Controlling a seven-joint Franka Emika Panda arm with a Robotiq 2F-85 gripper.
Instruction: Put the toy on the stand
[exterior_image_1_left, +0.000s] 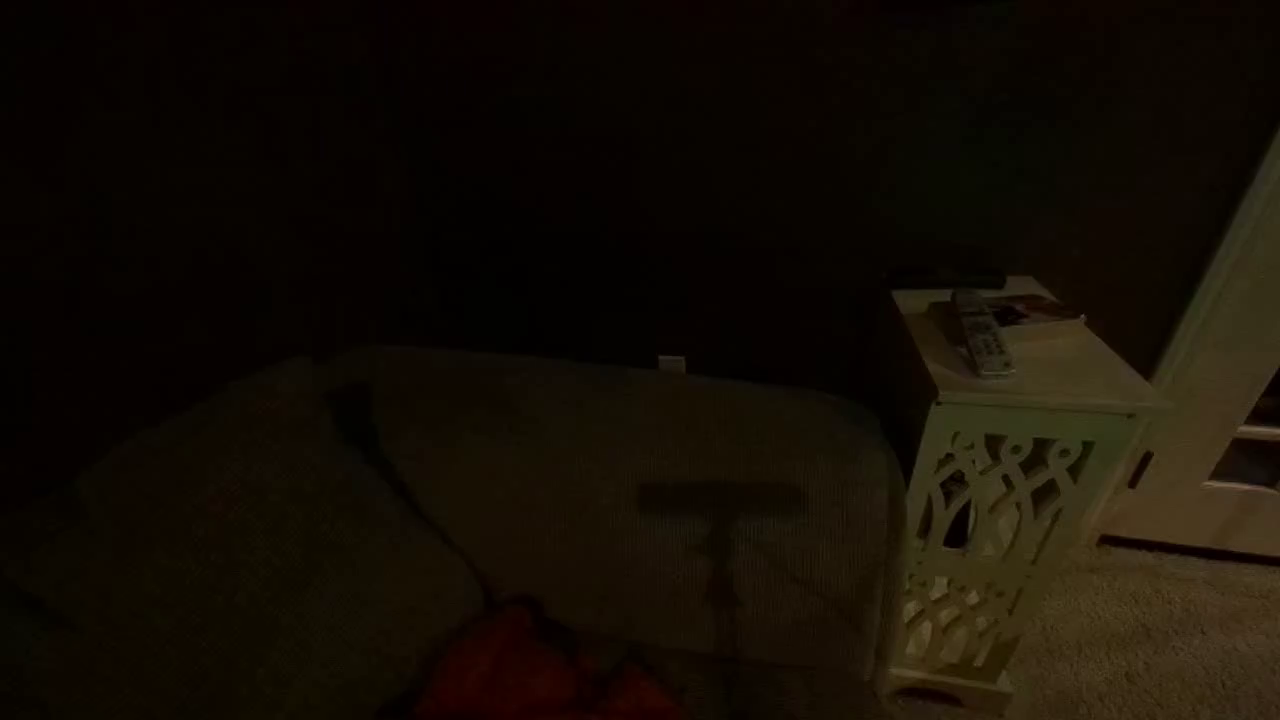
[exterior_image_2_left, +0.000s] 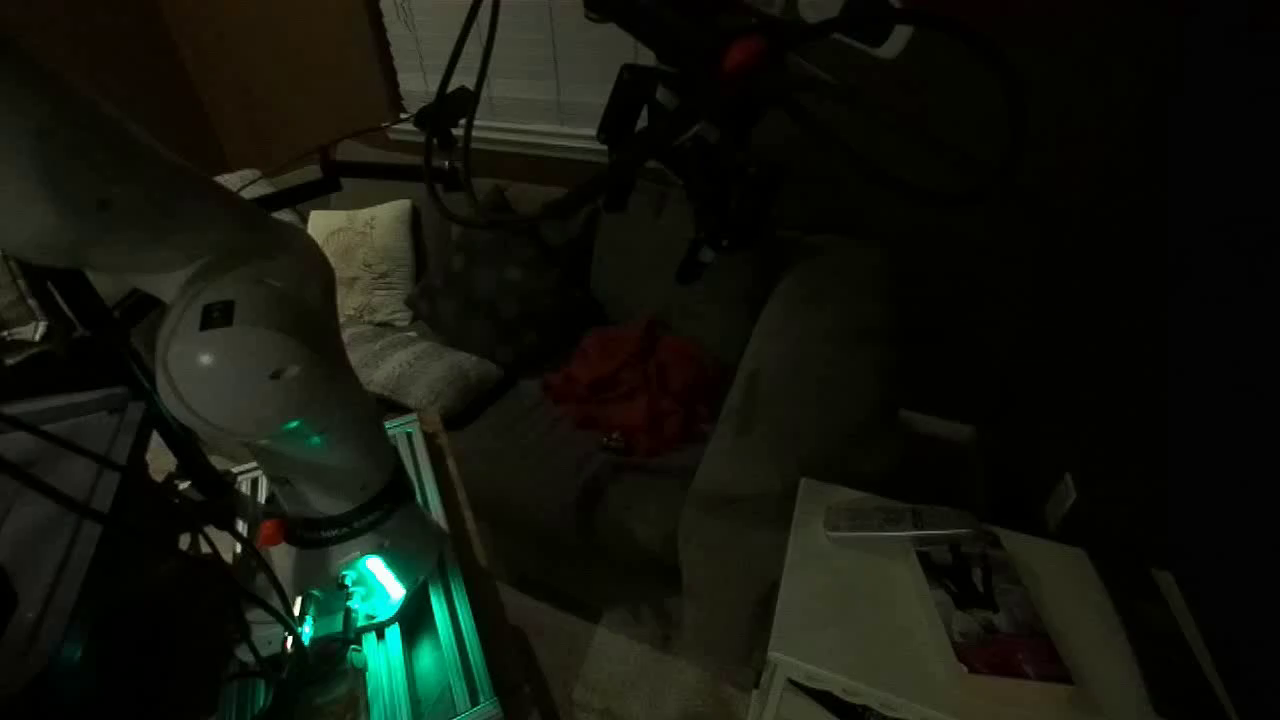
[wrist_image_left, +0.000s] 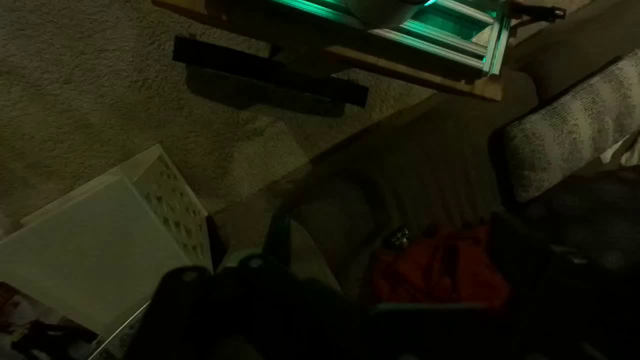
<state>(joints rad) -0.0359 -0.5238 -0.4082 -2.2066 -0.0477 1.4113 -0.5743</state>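
The gripper (wrist_image_left: 388, 222), its fingers seemingly spread, should descend squarely over the likely toy (wrist_image_left: 400, 238), small and shiny on the sofa (wrist_image_left: 435, 160) beside the lattice-sided stand (wrist_image_left: 92, 250), without pinching the adjoining red cloth (wrist_image_left: 417, 275).

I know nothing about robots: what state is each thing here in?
Gripper: looks open
White stand: upright
Remote: lying face up
Booklet: lying flat
Red cloth: crumpled
Small shiny object, perhaps the toy: beside the cloth, too dark for details
Base light: glowing green
Window blinds: lowered
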